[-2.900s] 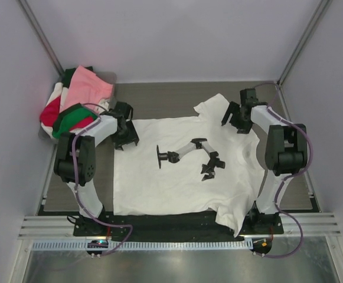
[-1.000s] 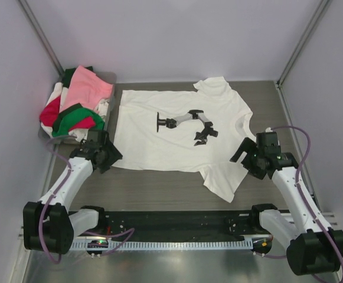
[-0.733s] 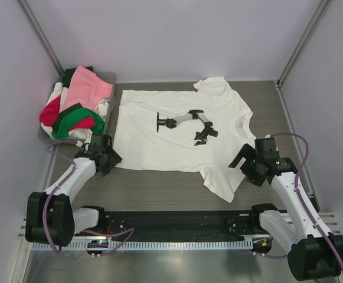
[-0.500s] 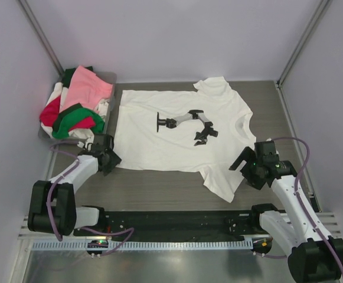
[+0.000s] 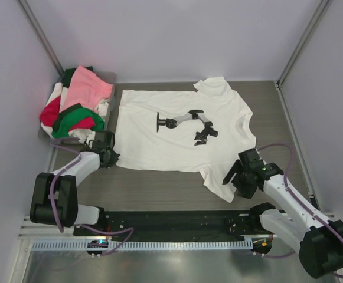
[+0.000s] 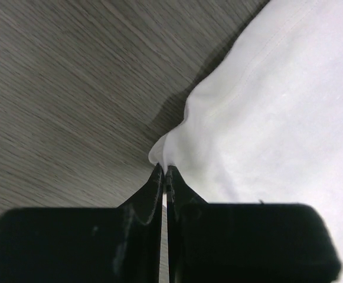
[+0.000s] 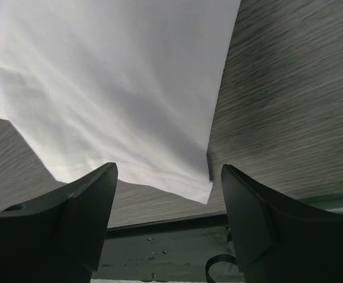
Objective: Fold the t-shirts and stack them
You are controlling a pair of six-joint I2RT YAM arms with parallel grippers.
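White t-shirt (image 5: 159, 147) lies spread flat on the worktop (image 5: 159, 188) in the top view, other t-shirts (image 5: 77, 103) heaped at far left. The left gripper (image 5: 108, 154) sits at its near-left hem corner, the right gripper (image 5: 235, 178) by its near sleeve. Left wrist view: jaws pinched together on a raised fold of hem. Right wrist view: jaws stand wide over the sleeve's edge, perhaps not touching it.

- The top camera looked down from high at the near edge over the whole bench (image 5: 159, 183).
- Both wrist cameras faced down, close on white t-shirt (image 6: 277, 118) edges that the top view shared.
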